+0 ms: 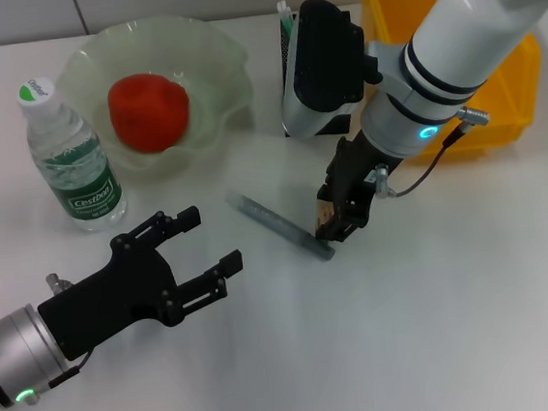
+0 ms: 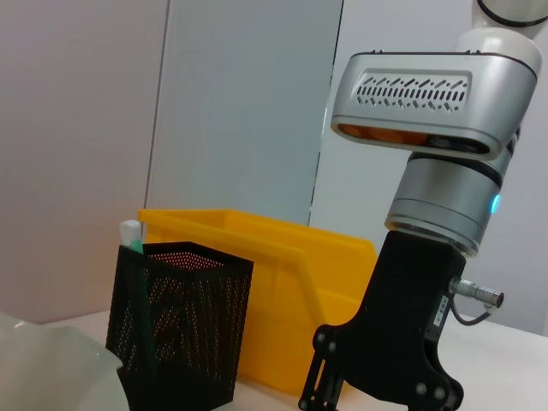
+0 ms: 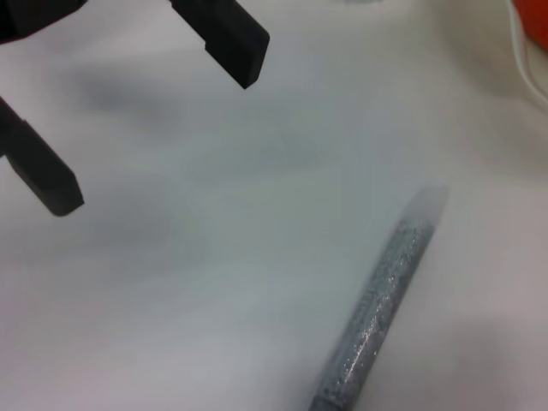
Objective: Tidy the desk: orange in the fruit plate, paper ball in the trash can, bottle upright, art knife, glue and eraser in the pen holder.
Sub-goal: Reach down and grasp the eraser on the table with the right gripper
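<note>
Head view shows the right end effector [image 1: 339, 221] lowered over one end of the grey glitter glue stick [image 1: 281, 227], which lies flat mid-tabletop, slanting toward the near edge; whether its fingers have closed on it I cannot tell. A good pick would probably centre the fingers across the stick, then lift straight before heading for the black mesh pen holder [image 1: 288, 44] by the far edge. The left end effector [image 1: 199, 250] hovers wide open and empty just left of the stick.
</note>
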`<state>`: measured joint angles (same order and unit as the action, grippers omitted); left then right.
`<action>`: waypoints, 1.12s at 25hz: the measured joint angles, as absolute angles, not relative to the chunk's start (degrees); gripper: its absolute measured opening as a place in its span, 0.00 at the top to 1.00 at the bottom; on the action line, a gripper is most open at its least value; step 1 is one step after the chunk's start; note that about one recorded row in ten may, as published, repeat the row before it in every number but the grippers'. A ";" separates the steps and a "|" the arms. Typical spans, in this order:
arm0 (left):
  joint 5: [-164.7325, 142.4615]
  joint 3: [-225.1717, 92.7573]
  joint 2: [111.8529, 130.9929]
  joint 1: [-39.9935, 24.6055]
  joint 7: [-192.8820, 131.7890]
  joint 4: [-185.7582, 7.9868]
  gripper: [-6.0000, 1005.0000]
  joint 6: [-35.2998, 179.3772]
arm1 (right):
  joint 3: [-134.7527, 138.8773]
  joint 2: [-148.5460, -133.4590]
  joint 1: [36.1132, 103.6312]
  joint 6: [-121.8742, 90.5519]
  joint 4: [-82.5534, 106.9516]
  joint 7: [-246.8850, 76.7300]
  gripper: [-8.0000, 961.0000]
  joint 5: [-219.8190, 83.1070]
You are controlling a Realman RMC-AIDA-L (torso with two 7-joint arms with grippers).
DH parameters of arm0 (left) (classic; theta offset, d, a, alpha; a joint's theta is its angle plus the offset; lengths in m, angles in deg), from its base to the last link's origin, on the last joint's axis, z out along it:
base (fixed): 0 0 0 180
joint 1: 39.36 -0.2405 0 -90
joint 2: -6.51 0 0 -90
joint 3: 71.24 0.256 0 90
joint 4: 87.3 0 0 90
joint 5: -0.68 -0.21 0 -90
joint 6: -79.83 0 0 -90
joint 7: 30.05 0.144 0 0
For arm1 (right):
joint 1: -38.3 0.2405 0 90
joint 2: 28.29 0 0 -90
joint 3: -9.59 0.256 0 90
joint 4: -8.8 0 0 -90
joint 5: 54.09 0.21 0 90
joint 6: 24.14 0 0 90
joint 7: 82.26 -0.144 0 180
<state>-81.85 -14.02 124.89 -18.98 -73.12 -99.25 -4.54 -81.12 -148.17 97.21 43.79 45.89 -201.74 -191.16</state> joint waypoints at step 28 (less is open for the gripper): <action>-81.85 -14.02 124.89 -18.88 -73.12 -99.43 0.20 -4.33 | -81.11 -148.17 97.36 43.74 45.28 -201.70 0.49 -191.20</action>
